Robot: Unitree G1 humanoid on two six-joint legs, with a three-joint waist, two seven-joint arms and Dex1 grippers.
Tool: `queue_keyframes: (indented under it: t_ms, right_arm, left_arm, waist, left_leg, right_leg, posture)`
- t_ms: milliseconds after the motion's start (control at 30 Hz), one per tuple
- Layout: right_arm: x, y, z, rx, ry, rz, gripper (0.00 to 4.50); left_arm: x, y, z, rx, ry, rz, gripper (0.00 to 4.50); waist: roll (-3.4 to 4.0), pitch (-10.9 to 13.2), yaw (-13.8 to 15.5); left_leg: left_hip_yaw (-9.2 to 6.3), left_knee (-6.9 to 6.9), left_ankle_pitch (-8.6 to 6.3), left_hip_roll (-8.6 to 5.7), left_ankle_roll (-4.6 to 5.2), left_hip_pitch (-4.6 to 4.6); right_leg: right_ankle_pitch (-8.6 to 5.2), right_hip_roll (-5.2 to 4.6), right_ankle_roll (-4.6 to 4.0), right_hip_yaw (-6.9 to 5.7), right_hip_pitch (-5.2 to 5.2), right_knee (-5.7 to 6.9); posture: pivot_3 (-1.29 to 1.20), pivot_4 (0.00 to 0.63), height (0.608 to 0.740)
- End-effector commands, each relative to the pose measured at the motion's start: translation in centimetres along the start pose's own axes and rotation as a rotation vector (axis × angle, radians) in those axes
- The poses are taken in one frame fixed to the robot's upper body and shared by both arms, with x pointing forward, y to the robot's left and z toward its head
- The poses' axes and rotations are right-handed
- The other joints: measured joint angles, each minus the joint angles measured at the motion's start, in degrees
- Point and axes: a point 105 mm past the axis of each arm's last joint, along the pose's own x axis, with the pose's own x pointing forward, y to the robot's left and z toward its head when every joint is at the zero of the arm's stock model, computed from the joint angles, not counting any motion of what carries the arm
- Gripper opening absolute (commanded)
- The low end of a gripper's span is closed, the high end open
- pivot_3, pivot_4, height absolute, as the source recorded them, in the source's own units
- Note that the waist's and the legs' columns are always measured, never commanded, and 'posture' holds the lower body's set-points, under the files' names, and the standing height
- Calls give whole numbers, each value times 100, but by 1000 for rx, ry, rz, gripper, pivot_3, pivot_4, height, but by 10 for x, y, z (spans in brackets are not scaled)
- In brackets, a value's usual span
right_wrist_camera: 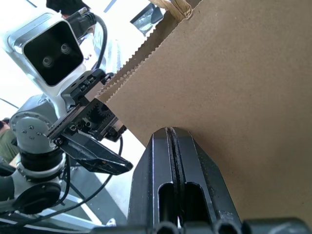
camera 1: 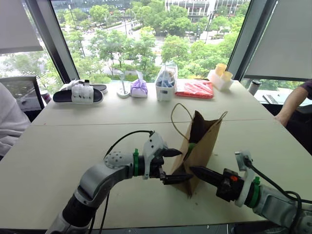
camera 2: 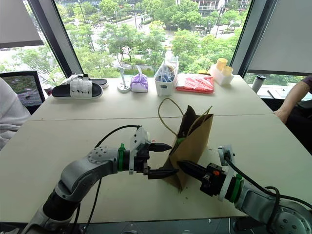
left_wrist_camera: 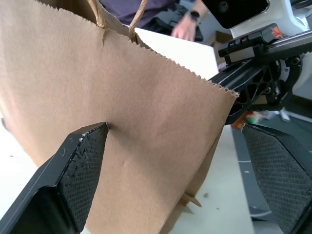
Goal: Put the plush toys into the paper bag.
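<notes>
Clutter sat along the far edge of the desk (camera 1: 73, 141), up around twelve o'clock from where I was looking through the head camera: a black sandal with white straps (camera 1: 79, 93) at about ten o'clock, a purple tied pouch (camera 1: 139, 88), a clear container with blue contents (camera 1: 165, 84), a red flat packet (camera 1: 195, 89) and a small white holder with yellow cups (camera 1: 220, 76) toward one o'clock. A person's forearm (camera 1: 292, 103) rested at the desk's three o'clock edge, and a white sleeve (camera 1: 9, 122) showed at nine o'clock.

The paper bag (camera 1: 201, 146) stood upright near the middle of the desk, mouth open, its cord handles looping up. A bit of green (camera 1: 191, 146) showed at its near edge; I could not tell what it was. The left pincer (camera 1: 170, 165) was spread wide, one finger (left_wrist_camera: 80, 165) touching the bag's side wall and the other off past the bag's edge. The right pincer (camera 1: 199, 171) was fully closed, gripping nothing I could make out, its tip pressed against the bag's other side. The bag stood directly between the two pincers.

I could read no writing or brand on anything.
</notes>
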Motion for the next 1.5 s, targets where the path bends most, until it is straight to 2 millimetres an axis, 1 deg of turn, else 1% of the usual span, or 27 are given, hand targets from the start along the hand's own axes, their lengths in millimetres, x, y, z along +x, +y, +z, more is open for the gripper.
queue_keyframes:
  t_ms: [33,200,333,533,667,800,900,1133,1333,1467,1500]
  right_arm:
    - [9,3,8,-14,-35,18,11]
    - [17,5,12,-10,-58,26,11]
    - [20,5,17,-10,-88,16,11]
    - [12,9,29,1,-141,31,11]
    - [6,12,27,-9,-118,46,11]
    - [5,13,26,-8,-117,48,11]
    - [4,14,26,-10,-117,51,0]
    - [-6,14,22,-12,-107,52,0]
    - [-16,16,7,-3,-57,56,0]
    - [-23,9,2,15,-49,22,0]
    - [-24,7,1,15,-46,17,0]
  left_arm:
    - [7,6,9,80,-43,21,4500]
    - [12,10,-3,152,-13,40,4500]
    - [14,19,-8,182,5,81,4500]
    - [16,23,-12,199,18,102,4500]
    - [21,24,-10,194,11,108,4500]
    - [24,23,-9,196,3,111,4500]
    - [24,22,-6,207,-10,110,3646]
    - [21,23,-1,233,-16,112,21]
    - [15,27,2,242,-19,85,21]
    - [2,41,30,333,-99,-7,21]
    - [1,44,34,342,-109,-20,21]
  waist:
    - [0,0,0]
    - [1,0,1]
    - [1,-1,0]
    - [2,-1,2]
    - [2,-1,1]
    - [2,-1,-12]
    - [2,-1,-6]
    - [2,-1,1]
    - [2,-1,-2]
    - [2,-1,-1]
    - [2,-1,3]
  left_leg:
    - [0,1,0,0,0,0]
    - [0,0,0,-1,0,0]
    - [-1,-1,0,-2,0,-1]
    - [-2,0,0,-1,0,0]
    - [-2,1,0,-2,0,-1]
    - [-2,-1,0,-1,0,1]
    - [-1,0,0,-1,0,1]
    - [-1,1,0,-2,0,0]
    - [-2,0,0,-1,0,1]
    - [-1,2,0,-1,0,1]
    - [-1,3,0,-1,0,0]
  right_leg:
    - [0,0,0,0,1,0]
    - [1,0,1,0,0,0]
    - [10,0,17,0,-2,0]
    - [11,1,19,-1,-1,1]
    - [11,1,20,-1,0,1]
    - [11,1,20,-3,-1,2]
    - [11,2,20,-3,0,3]
    - [11,1,20,-3,1,2]
    - [11,1,21,-3,1,3]
    - [11,3,20,-5,0,3]
    - [11,3,20,-5,1,3]
  posture:
    - [0,150,740]
    - [0,150,740]
    - [0,150,740]
    - [0,150,740]
    - [0,150,740]
    - [0,150,740]
    - [0,150,740]
    - [0,150,740]
    - [0,150,740]
    - [0,150,740]
    - [0,150,740]
